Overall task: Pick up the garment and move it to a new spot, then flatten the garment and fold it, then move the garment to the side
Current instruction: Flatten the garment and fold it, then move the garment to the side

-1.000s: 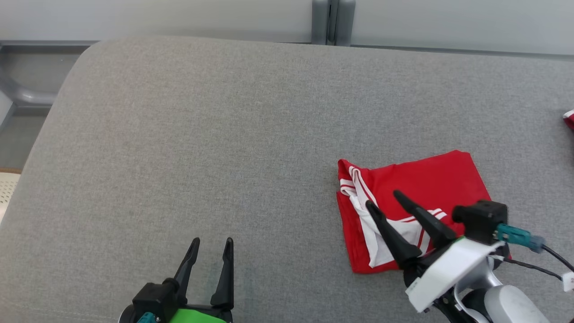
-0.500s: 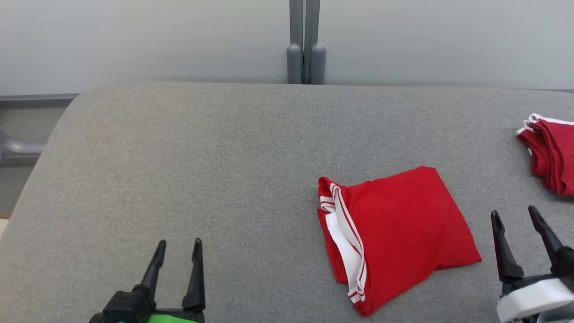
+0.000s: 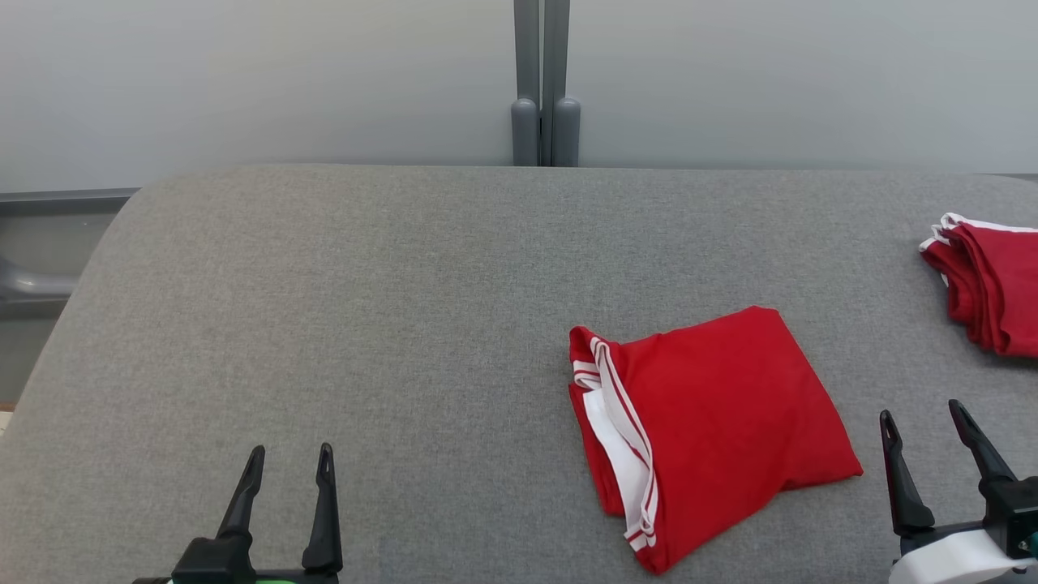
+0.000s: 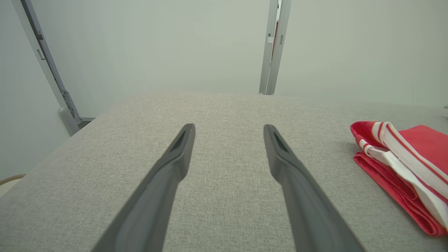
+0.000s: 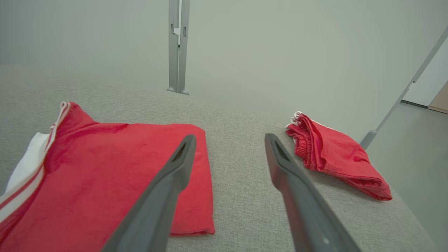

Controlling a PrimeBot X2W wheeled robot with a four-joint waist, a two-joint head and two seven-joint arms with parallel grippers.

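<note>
The garment [image 3: 714,430] lies folded into a compact red bundle just left of my right end effector [image 3: 920,410] and well to the right of my left end effector [image 3: 292,448]. Its white-striped edge faces the left one. Both end effectors are released, fingers spread with nothing between them. If the bundle has to go further aside, my worry is the fold. A pinch that catches only the top layer would probably peel it open from that loose striped edge. Dragging it over the grey fabric desk [image 3: 365,324] could hold the bottom layer back and smear the stack. The second red garment [image 3: 989,284] sits beyond the right end effector and further right, so a careless sweep that way could run the two together. Compared with a second ago, the right end effector no longer hangs over the bundle with its fingers across the white stripes. It has drawn back to the garment's right and clear of it. The head camera has also tilted, which I think is what brought the second garment into sight.
</note>
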